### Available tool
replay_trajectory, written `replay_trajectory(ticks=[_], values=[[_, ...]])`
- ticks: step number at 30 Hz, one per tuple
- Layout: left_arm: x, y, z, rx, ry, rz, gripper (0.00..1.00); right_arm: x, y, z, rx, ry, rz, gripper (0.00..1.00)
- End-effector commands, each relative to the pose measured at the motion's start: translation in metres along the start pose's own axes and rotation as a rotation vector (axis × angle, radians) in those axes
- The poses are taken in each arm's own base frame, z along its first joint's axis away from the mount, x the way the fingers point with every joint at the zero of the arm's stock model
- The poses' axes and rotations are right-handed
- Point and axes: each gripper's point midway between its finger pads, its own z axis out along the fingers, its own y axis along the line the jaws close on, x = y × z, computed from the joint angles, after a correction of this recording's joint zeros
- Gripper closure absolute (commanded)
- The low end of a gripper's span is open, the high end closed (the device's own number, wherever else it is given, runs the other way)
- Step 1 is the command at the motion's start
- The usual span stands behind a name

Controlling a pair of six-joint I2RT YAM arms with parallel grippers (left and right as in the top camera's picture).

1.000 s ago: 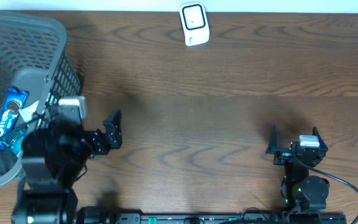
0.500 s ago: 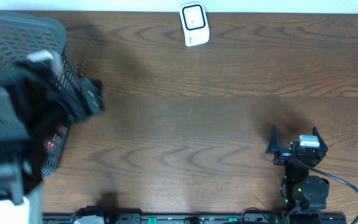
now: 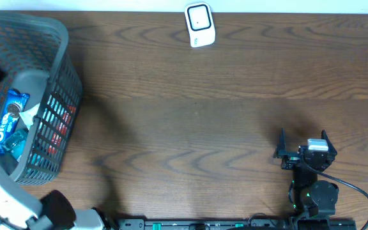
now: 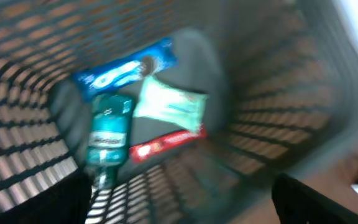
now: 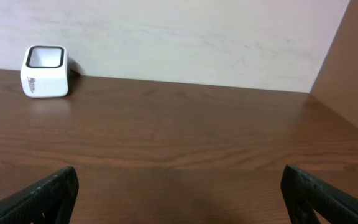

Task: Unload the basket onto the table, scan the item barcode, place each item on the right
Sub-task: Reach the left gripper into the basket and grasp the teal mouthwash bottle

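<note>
Over the basket (image 4: 278, 118), left hand (image 4: 179, 193) agape

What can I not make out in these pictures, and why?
Left wrist view: motion blur makes any barcode on the teal bottle, pale green pack and red tube unreadable.
Overhead: the basket wall partly hides items beside the Oreo pack.
Overhead: the scanner is too small for detail.
</note>
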Motion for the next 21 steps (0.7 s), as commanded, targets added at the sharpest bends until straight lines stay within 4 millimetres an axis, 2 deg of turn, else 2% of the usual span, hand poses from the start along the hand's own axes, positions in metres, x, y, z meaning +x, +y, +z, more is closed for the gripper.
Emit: replay_trajectory(ticks=[1, 6, 11, 16, 17, 21], values=[[0.0, 0.037, 0.013, -0.118, 0.023, -0.067, 0.07, 0.0, -0.001, 0.0, 0.002, -0.003, -0.006, 0.01], [0.007, 0.062, 0.041, -0.223, 0.071, -0.055, 0.07, 0.0, -0.001, 0.0, 0.002, -0.003, -0.006, 0.01], [0.024, 0.076, 0.086, -0.272, 0.137, -0.052, 0.07, 0.0, -0.001, 0.0, 0.002, -0.003, -0.006, 0.01], [0.051, 0.094, 0.133, -0.317, 0.204, -0.054, 0.07, 0.0, -0.001, 0.0, 0.002, -0.003, -0.006, 0.01], [0.063, 0.1, 0.15, -0.326, 0.229, -0.056, 0.07, 0.0, -0.001, 0.0, 0.002, -0.003, -0.006, 0.01], [0.084, 0.113, 0.175, -0.34, 0.26, -0.069, 0.06, 0.0, -0.001, 0.0, 0.002, -0.003, -0.006, 0.01]])
